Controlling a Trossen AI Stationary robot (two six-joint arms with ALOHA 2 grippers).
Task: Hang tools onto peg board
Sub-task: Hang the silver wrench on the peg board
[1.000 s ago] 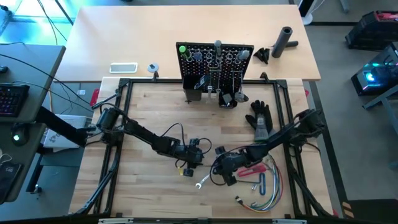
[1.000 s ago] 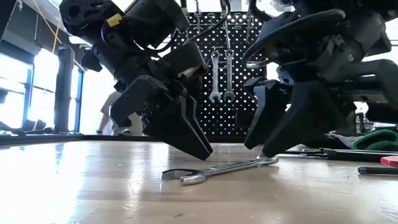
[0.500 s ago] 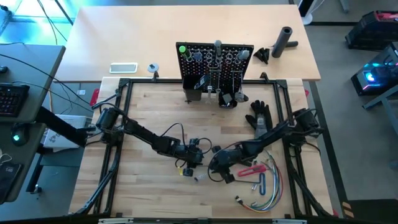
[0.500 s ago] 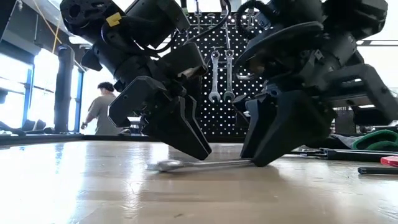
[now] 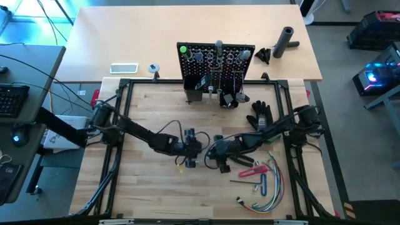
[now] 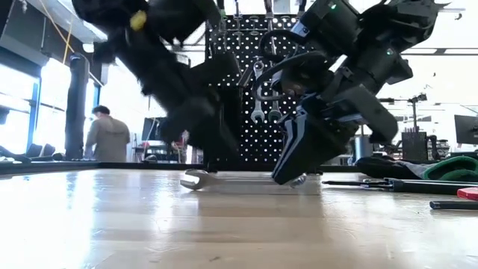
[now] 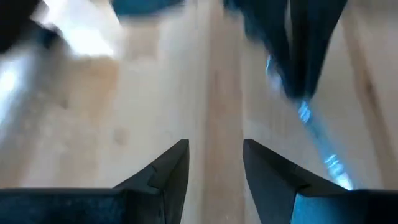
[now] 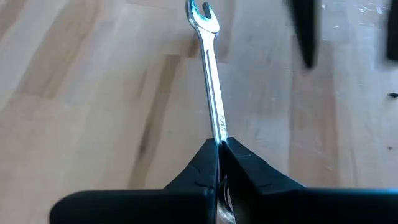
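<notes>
**Right claw clenching a silver wrench on the table**

Your right gripper [image 8: 219, 144] is clamping its two fingers on the shaft of a silver wrench [image 8: 210, 81], and the open-jawed head is sticking out straight ahead of the fingertips. In the low view the wrench [image 6: 224, 178] is lying flat on the wooden table [image 6: 149, 224], its head just ahead of the right gripper [image 6: 287, 175], which is tilting down onto it.

Your left gripper [image 7: 214, 163] is sitting just beside the right one, across the wrench's head, with its fingers [image 7: 168, 171] parted and nothing between them.

From above, the right gripper [image 5: 215, 157] and the left gripper [image 5: 194, 149] are nearly meeting mid-table. The peg board [image 5: 217, 59] is standing well beyond both claws at the table's far edge, with wrenches already hanging on it [image 6: 265, 90]. A red-handled tool [image 5: 253, 170] and a bundle of coloured wires [image 5: 265, 187] are lying behind the right claw, on its outer side, and a black glove [image 5: 261, 115] is lying near that arm.
</notes>
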